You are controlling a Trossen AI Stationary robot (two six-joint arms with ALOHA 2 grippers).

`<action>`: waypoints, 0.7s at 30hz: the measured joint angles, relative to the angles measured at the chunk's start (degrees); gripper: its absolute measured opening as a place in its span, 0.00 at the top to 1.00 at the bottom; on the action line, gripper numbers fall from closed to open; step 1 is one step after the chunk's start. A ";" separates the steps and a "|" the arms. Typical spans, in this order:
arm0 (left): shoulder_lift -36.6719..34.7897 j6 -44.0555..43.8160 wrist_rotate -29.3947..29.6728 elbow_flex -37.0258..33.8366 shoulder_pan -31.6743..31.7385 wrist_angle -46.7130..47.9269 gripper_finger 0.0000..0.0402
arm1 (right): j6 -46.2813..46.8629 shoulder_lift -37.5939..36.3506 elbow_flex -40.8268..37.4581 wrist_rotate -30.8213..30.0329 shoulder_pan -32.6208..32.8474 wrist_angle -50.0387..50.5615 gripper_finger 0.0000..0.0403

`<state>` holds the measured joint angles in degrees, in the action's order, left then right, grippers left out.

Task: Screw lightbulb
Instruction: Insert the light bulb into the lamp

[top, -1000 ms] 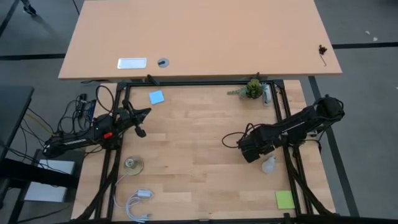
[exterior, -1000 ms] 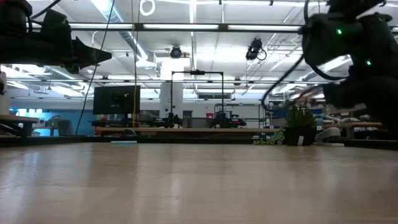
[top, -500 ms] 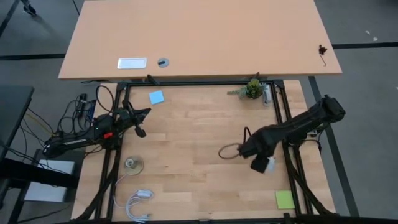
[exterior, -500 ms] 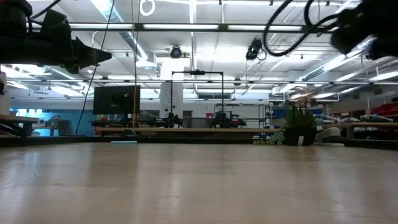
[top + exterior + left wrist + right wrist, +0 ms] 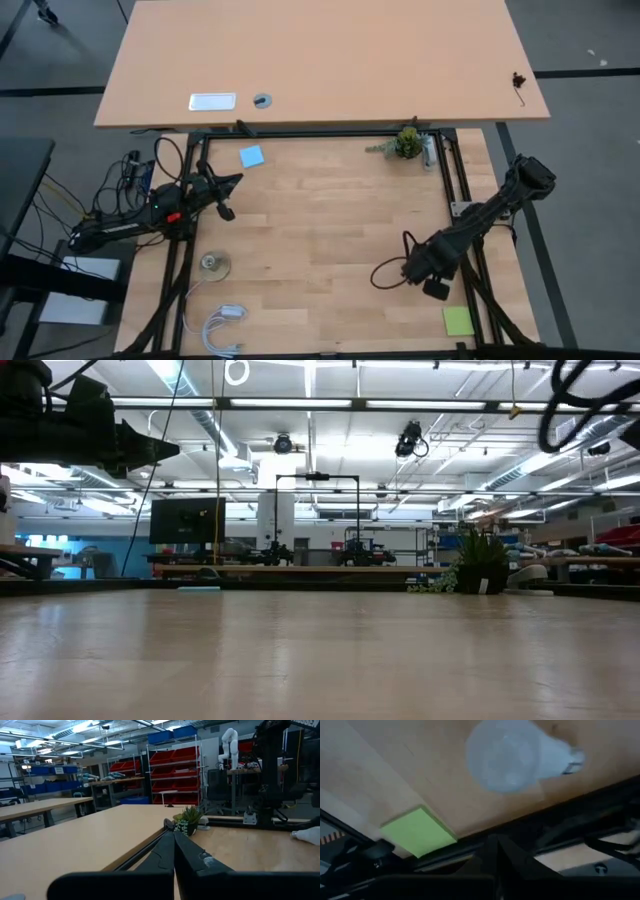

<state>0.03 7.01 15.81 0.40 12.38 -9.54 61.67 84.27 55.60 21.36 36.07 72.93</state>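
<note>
The white frosted lightbulb [image 5: 510, 762] lies on its side on the wooden table, its silvery screw base [image 5: 572, 760] just off the table. My right gripper [image 5: 425, 275] hovers over it near the table's right near corner, shut and empty, and hides it in the high view. In the right wrist view its fingers [image 5: 494, 847] point down short of the bulb. The round grey socket disc [image 5: 213, 264] with its white cord [image 5: 225, 325] lies at the left near side. My left gripper [image 5: 228, 190] waits shut at the table's left edge, above the table.
A green sticky note [image 5: 458, 320] lies by the near right corner, close to the bulb. A blue note [image 5: 252, 156] and a small plant [image 5: 408, 142] sit at the far edge. Black frame rails [image 5: 462, 215] run along the table's sides.
My right gripper has swung toward the table's near edge, from just left of the bulb to above it, and has left the low view. The bulb lies where it was.
</note>
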 joint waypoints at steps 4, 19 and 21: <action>0.00 0.00 0.01 0.00 0.02 0.01 1.00 | 2.70 0.00 -4.19 -0.49 2.45 -6.64 0.98; 0.00 0.00 0.02 0.00 0.02 0.00 1.00 | 5.85 0.00 -10.02 -14.03 2.17 -16.92 0.98; 0.00 0.00 0.00 0.00 0.00 0.00 1.00 | 5.13 0.00 -8.75 -17.28 1.17 -16.80 0.98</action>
<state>0.03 7.01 15.82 0.40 12.38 -9.54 66.80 84.27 46.85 4.09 37.24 56.14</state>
